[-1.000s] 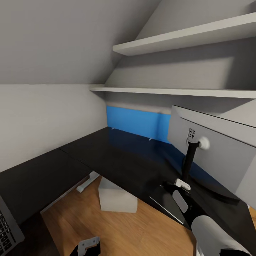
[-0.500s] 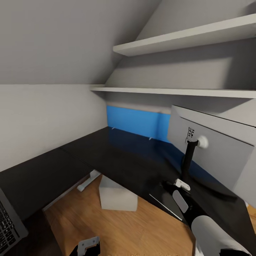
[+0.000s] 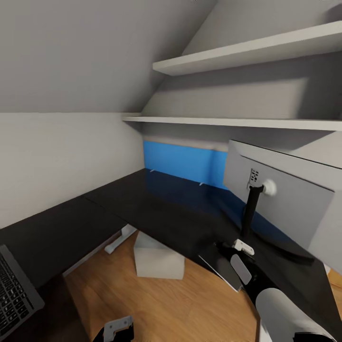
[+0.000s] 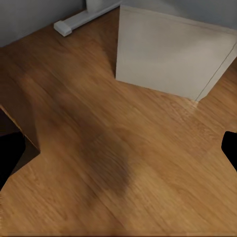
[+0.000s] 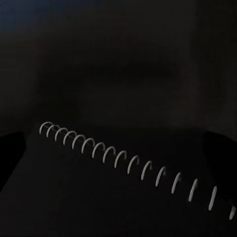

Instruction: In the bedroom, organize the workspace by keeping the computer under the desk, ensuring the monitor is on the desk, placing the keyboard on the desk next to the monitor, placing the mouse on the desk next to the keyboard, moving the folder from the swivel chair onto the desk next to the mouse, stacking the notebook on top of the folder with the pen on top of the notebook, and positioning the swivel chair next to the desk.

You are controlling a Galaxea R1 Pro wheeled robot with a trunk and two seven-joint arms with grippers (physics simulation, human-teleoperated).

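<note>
The black L-shaped desk [image 3: 156,209] with its blue back panel fills the corner. At the right the monitor [image 3: 285,204] stands on it with its grey back to me. Beneath the desk, the white computer [image 3: 159,261] rests on the floor and also shows in the left wrist view [image 4: 168,49]. One end of the keyboard [image 3: 14,299] lies at the lower left. A dark spiral-bound notebook [image 3: 219,270] [image 5: 98,197] lies at the desk's front edge by the monitor stand. My right gripper [image 3: 223,251] [image 5: 116,148] hovers just over it, its dim fingers wide apart. My left gripper [image 3: 116,331] [image 4: 118,153] hangs open above the floor.
Two white shelves [image 3: 247,52] run along the wall under the sloped ceiling, above the desk. A white desk foot [image 3: 118,240] [image 4: 81,17] rests on the wood floor beside the computer. Open floor [image 3: 180,304] shows below the desk's front edge.
The whole view has slid slightly, so more of the keyboard shows at the lower left. Both arms keep their place in the picture.
</note>
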